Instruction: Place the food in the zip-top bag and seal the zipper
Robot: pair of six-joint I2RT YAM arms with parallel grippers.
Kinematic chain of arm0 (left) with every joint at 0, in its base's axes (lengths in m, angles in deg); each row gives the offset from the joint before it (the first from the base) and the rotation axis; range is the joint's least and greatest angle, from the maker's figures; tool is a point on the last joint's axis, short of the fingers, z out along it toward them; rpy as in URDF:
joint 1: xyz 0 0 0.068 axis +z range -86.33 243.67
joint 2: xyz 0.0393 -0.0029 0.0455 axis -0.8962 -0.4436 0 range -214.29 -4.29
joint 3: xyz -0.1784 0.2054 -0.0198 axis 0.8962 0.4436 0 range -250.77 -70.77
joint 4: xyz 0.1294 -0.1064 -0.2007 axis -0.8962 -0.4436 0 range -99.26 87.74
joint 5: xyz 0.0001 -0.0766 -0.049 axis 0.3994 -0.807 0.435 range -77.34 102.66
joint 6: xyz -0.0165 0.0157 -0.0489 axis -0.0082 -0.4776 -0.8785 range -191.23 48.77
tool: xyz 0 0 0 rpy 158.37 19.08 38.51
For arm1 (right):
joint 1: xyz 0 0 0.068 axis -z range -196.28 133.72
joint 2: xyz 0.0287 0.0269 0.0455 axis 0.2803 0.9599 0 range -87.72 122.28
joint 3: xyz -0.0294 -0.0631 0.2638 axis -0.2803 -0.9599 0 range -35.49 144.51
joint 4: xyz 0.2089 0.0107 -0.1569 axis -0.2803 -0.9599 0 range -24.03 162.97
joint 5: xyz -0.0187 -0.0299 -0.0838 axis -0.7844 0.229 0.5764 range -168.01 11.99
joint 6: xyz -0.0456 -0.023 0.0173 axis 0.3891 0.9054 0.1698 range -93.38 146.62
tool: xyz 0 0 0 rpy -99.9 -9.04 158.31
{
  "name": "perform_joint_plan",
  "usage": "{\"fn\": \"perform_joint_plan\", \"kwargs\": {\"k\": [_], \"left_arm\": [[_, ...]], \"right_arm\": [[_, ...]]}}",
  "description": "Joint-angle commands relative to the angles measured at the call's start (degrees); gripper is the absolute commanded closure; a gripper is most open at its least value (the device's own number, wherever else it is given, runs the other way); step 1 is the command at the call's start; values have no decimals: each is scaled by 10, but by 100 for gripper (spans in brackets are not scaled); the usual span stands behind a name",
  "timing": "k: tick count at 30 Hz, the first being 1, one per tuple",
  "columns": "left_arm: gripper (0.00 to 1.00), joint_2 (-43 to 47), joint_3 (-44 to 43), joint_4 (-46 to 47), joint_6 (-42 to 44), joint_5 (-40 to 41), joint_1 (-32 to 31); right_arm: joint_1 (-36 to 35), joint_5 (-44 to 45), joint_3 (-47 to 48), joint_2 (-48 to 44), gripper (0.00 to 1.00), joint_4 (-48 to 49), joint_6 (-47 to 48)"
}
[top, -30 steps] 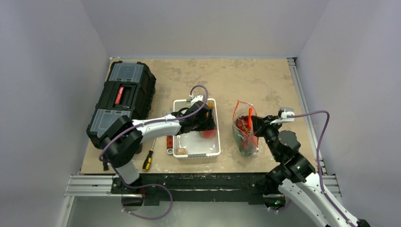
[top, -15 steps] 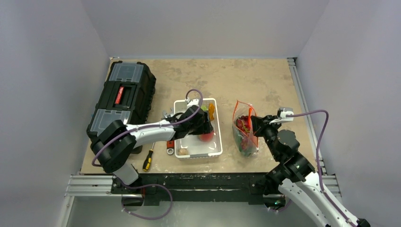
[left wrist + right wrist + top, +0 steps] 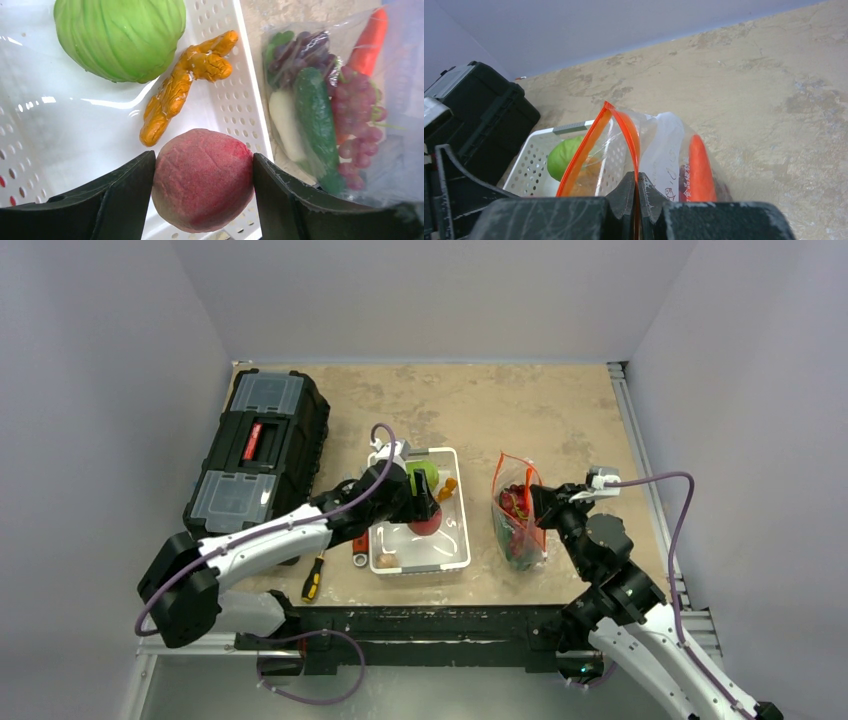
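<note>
1. Pink peach (image 3: 202,200) hangs above the near half of the white tray (image 3: 235,65), with the left gripper (image 3: 203,165) clamped on both its sides.
2. Right gripper (image 3: 636,181) pinches the zipper (image 3: 624,129), propping the zip-top bag (image 3: 518,532) mouth open, right of tray.

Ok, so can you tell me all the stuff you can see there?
table: one, tan, under everything.
toolbox: one, black, far left.
tray: one, white, middle.
cabbage: one, green, in tray.
knobbly root: one, orange, beside cabbage.
small lump: one, brownish, tray's near corner; too small to name.
peach: one, pink-red, over tray.
zip-top bag: one, clear, right of tray.
zipper: one, red-orange, bag's mouth.
carrot, cucumber, radish, leafy greens: one each, grapes: two bunches, inside bag.
screwdriver: one, yellow-handled, left of tray.
wrench: one, red, against tray's left side.
left gripper: closed on peach.
right gripper: shut, pinching zipper.
</note>
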Motion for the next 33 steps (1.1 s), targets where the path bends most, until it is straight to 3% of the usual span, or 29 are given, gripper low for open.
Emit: {"fn": "perform_joint_plan", "kwargs": {"k": [1, 8, 16, 24, 33], "left_arm": [[94, 47, -33, -25, 25, -3, -1], [95, 93, -68, -48, 39, -15, -1], [98, 111, -118, -19, 42, -80, -1], [98, 68, -171, 70, 24, -203, -7], [99, -24, -273, 88, 30, -228, -54]], "right_arm": [[-1, 2, 3, 1, 100, 21, 5], [-1, -1, 2, 0, 100, 21, 5], [-1, -2, 2, 0, 100, 20, 4], [-1, -5, 3, 2, 100, 21, 5], [-1, -5, 1, -7, 100, 18, 3]]}}
